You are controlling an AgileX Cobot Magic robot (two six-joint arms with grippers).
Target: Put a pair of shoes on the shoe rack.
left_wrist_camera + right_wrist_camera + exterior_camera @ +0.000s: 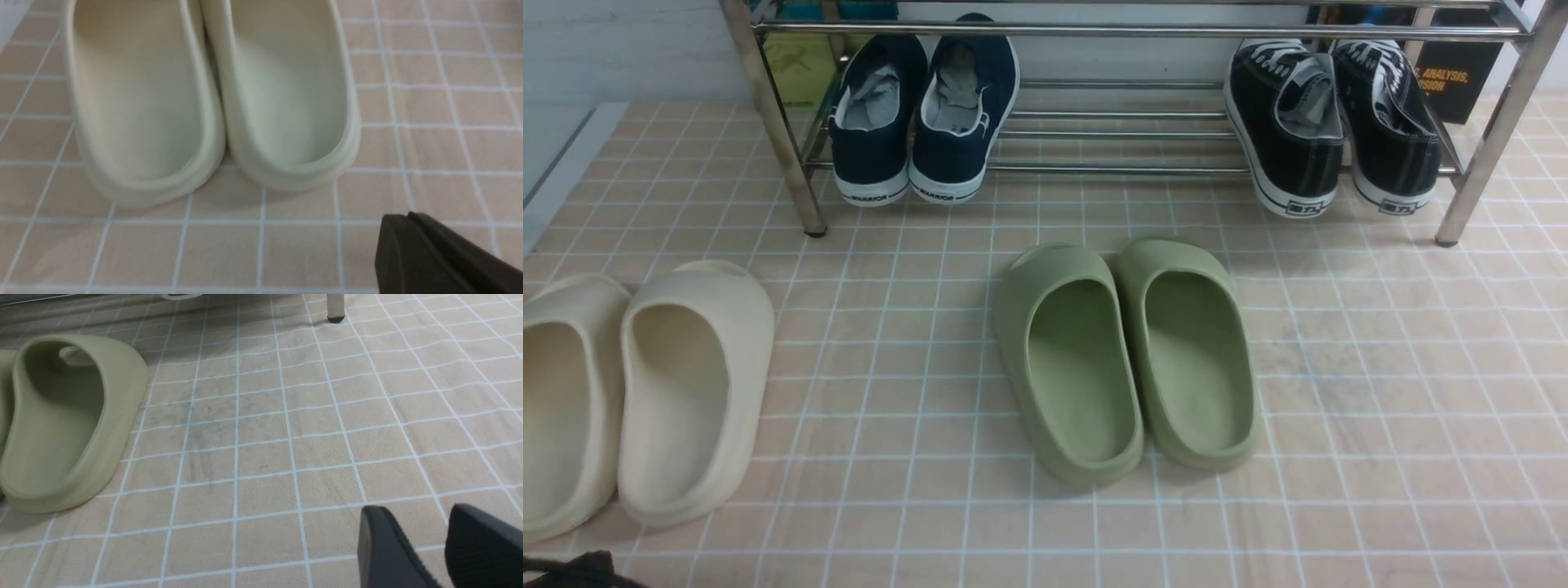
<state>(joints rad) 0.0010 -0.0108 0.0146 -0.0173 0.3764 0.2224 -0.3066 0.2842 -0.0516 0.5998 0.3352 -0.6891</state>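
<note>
The pair of shoes, two navy slip-ons (876,122) (964,114) with white soles, rests side by side on the left end of the shoe rack's (1111,169) lower chrome bars, heels toward me. My left gripper (404,218) is shut with nothing in it, low over the tiled floor just short of the cream slides' heels. My right gripper (419,512) is open and empty above bare tiles, to the right of the green slides. Neither gripper is near the navy shoes.
Black lace-up sneakers (1331,122) sit on the rack's right end. Green slides (1127,351) lie mid-floor in front of the rack, and cream slides (637,392) lie at the left. A rack leg (336,308) stands beyond the right gripper.
</note>
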